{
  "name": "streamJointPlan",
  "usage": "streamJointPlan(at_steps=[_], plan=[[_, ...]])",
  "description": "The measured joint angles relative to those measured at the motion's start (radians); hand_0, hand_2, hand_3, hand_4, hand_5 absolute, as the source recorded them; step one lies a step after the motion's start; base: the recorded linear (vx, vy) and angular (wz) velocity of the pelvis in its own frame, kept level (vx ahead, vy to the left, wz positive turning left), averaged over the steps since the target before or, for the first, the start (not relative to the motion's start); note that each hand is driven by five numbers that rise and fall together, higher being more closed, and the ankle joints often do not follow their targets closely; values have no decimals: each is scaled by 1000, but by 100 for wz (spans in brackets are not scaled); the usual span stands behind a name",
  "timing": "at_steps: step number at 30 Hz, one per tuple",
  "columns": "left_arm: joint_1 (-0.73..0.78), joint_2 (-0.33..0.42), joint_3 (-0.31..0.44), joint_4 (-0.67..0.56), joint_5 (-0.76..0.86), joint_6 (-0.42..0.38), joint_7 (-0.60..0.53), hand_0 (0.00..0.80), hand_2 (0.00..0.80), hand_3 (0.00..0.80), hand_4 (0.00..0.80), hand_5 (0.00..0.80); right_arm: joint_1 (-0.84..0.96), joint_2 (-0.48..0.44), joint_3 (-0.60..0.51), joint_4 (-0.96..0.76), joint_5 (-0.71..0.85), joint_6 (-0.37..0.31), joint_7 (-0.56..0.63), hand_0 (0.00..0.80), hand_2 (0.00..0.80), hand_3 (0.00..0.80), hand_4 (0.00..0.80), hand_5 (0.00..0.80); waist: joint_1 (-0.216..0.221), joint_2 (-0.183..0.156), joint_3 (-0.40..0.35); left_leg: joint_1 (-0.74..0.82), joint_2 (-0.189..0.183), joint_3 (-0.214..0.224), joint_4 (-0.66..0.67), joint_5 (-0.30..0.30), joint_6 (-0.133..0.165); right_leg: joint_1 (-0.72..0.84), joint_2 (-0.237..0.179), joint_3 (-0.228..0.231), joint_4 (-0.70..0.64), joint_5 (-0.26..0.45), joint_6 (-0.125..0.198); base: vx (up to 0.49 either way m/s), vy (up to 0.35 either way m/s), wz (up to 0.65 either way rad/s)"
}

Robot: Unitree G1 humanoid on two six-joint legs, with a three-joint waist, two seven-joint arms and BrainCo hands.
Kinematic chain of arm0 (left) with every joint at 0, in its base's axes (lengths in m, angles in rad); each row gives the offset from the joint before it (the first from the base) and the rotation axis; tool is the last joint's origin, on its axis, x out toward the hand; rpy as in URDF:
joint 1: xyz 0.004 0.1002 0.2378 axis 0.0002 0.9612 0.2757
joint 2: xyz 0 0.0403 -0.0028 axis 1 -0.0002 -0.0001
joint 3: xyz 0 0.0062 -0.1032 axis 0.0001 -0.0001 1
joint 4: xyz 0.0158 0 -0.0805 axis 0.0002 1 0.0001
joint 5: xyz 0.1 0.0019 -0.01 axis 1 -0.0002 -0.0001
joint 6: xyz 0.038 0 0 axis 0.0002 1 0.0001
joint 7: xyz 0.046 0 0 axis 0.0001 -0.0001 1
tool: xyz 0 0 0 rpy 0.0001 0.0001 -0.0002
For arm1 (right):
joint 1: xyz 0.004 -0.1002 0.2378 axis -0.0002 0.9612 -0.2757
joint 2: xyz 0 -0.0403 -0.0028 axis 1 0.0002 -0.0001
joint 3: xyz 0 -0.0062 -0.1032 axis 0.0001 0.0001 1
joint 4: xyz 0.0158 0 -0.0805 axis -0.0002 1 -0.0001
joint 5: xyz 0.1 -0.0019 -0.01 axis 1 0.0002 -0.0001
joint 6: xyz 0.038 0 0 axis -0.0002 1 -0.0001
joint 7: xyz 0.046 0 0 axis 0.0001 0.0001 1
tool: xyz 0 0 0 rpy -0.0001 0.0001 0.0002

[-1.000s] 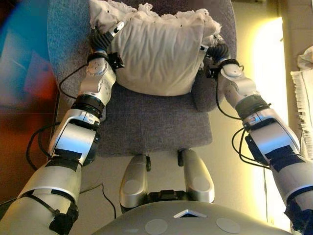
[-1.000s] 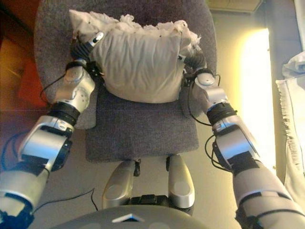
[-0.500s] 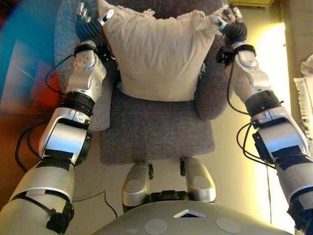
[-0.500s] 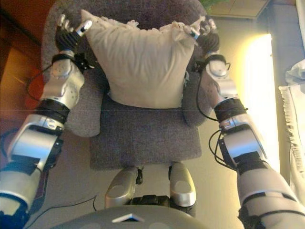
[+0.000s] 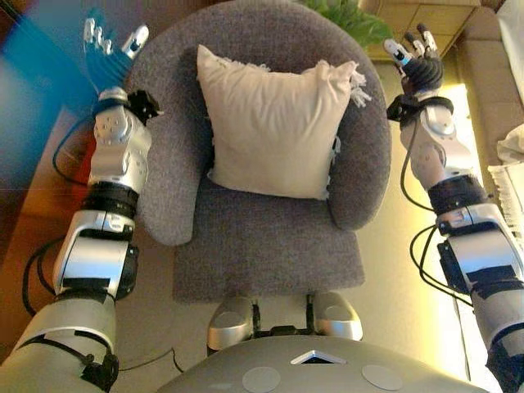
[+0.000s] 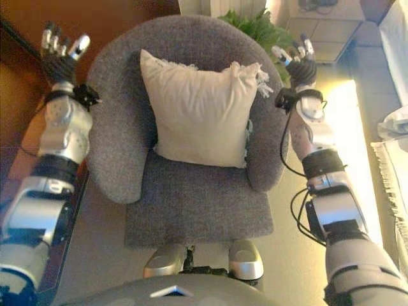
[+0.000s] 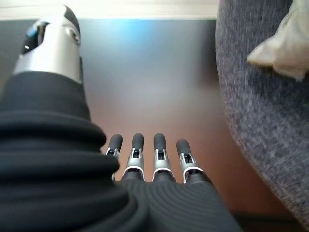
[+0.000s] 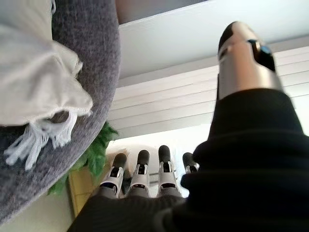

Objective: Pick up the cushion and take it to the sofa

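A cream cushion (image 5: 272, 128) with fringed corners leans upright against the back of a grey armchair (image 5: 270, 237). My left hand (image 5: 106, 51) is raised outside the chair's left armrest, fingers straight, holding nothing. My right hand (image 5: 416, 61) is raised outside the right armrest, fingers straight, holding nothing. Both hands are apart from the cushion. A cushion corner shows in the left wrist view (image 7: 282, 48) and in the right wrist view (image 8: 34, 92). A sofa is partly in view at the right edge.
A green plant (image 6: 255, 25) stands behind the chair. A white fringed cloth (image 5: 512, 180) lies at the right edge. Dark wooden furniture (image 6: 25, 38) stands left of the chair. Light floor (image 5: 401, 246) lies to the right.
Both hands have let go of the cushion's sides and spread outward past the armrests. The cushion now rests against the chair back. The camera has pulled back, showing more of the chair.
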Motion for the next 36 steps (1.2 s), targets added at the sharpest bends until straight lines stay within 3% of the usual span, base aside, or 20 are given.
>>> streamJointPlan(at_steps=[6, 11, 15, 20, 23, 30, 36], plan=[[239, -146, 18, -220, 1, 1, -61, 0, 0, 0, 0, 0, 263, 94, -11, -143, -107, 0, 75, 0, 0, 0, 0, 0, 15, -26, -23, 27, 2, 2, -6, -4, -3, 28, 2, 2, -10, -1, 3, 6, -1, 0], [439, -207, 10, -315, -2, 1, -139, 0, 0, 0, 0, 0, 490, 160, 11, -203, -157, -10, 168, 0, 0, 0, 0, 0, 17, -34, -49, 31, 6, 14, -7, -8, 1, 28, 5, 9, -8, -5, -1, -34, -9, -3], [550, -227, -17, -326, -30, 1, -189, 0, 0, 0, 0, 0, 600, 190, 30, -206, -138, -29, 245, 0, 0, 0, 0, 0, 16, -33, -85, 32, 12, 29, -8, -8, 0, 26, 7, 12, -8, -5, -2, -101, -20, -3], [681, -246, -142, -322, -67, 4, -291, 0, 0, 0, 0, 0, 701, 216, 133, -203, -76, -27, 352, 0, 0, 0, 0, 0, 17, -31, -107, 33, 13, 30, -11, -9, 0, 25, 8, 11, -9, -5, -1, -97, -30, -1], [743, -249, -169, -300, -96, 3, -311, 0, 0, 0, 0, 0, 742, 231, 135, -196, -24, -28, 380, 0, 0, 0, 0, 0, 17, -31, -107, 31, 14, 30, -11, -9, 0, 19, 8, 11, -9, -5, -2, -93, -19, -2], [742, -215, -233, -259, -78, -15, -319, 0, 0, 0, 0, 0, 730, 209, 147, -118, -61, -86, 327, 0, 0, 0, 0, 0, 18, -24, -149, 0, 14, 24, -12, -7, 2, -6, 9, 2, -9, -4, -1, -101, -6, 2], [736, -209, -232, -253, -79, -19, -301, 0, 0, 0, 0, 0, 731, 197, 145, -119, -82, -118, 312, 0, 0, 0, 0, 0, 16, -21, -150, -3, 13, 26, -11, -5, 3, -4, 9, 1, -25, 6, 4, -17, -3, 0]])
